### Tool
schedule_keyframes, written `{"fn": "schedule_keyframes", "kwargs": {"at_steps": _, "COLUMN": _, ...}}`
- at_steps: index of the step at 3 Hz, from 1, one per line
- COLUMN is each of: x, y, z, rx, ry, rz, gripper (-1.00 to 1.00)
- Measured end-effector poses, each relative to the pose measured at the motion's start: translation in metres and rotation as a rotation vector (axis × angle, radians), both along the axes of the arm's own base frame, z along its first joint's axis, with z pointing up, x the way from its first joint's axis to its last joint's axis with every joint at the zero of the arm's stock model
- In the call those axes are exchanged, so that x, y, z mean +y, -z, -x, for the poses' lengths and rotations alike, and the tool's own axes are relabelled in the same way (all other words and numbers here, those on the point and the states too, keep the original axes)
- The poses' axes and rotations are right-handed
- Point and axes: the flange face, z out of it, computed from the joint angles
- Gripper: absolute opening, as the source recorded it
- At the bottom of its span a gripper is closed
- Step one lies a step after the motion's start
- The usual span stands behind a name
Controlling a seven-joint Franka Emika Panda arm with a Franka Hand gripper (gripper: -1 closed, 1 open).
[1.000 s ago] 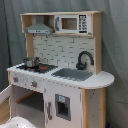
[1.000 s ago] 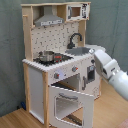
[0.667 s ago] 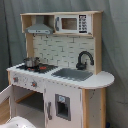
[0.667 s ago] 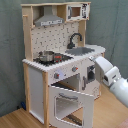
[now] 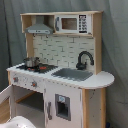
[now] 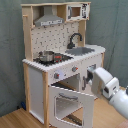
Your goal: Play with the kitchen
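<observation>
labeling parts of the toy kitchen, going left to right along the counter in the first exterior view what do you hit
pot on the stove → sink → black faucet at the sink's back right → rounded white end of the counter
</observation>
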Motion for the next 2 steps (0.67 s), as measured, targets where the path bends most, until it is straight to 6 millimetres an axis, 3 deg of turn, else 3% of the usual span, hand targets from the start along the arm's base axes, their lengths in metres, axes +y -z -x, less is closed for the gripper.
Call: {"fn": "schedule_keyframes", "kwargs": {"at_steps": 2, "x": 0.027, "y": 0.051, "z": -0.003, "rx": 0.062, "ry": -0.103, "rz": -0.105, "gripper": 1.00}}
